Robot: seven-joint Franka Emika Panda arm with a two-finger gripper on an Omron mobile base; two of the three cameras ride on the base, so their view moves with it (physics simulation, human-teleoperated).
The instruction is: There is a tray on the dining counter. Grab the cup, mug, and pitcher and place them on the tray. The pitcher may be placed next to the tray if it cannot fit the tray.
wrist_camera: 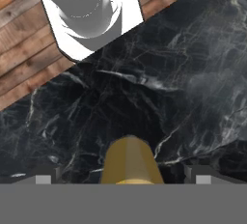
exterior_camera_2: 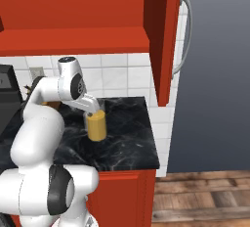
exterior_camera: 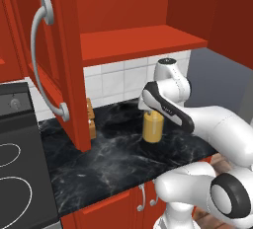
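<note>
The pitcher [exterior_camera: 152, 129] [exterior_camera_2: 96, 127] stands upright on a short black marble worktop [exterior_camera: 113, 161] with red cabinet doors below it. It looks like an orange-yellow cylinder with no handle, and my hand covers its top. My gripper [exterior_camera: 150, 110] [exterior_camera_2: 95, 109] reaches down and forward over it and is open. In the hand view the pitcher [wrist_camera: 129, 162] rises between the two fingertips [wrist_camera: 46, 177], with a gap on each side of it, so the gripper [wrist_camera: 124, 177] straddles its upper part and does not touch it.
A red wall-cabinet door [exterior_camera: 59, 50] with a grey handle hangs open at the left, above a wooden knife block [exterior_camera: 90, 119]. A stove [exterior_camera: 15, 173] borders the worktop's left end. A plain grey-blue background lies past its right end, above a wooden floor [exterior_camera_2: 205, 196].
</note>
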